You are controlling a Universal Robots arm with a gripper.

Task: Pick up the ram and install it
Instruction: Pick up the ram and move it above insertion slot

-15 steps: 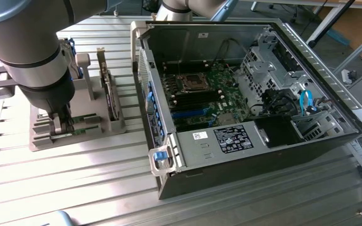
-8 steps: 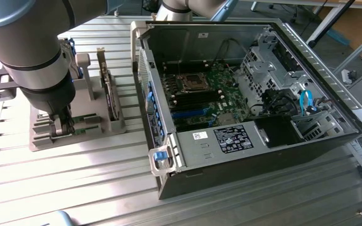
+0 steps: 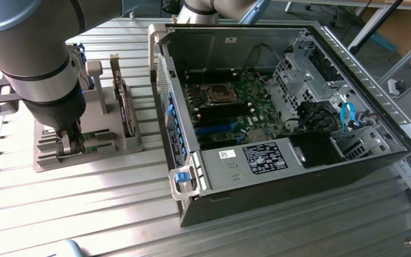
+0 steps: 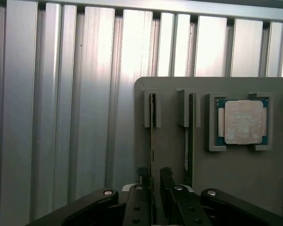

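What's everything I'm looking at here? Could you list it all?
ram stick: one, dark green, on edge in a holder slot, between the jaws
second ram stick: one, dark green, next slot
processor chip: one, silver, square holder recess
expansion card: one, dark, upright in holder
holder: one, grey, on table
computer case: one, grey, open, exterior view's right
motherboard: one, green, inside case
table: one, silver slats
robot arm: one, grey, above holder
jaws: one pair, black, open, either side of the first ram stick
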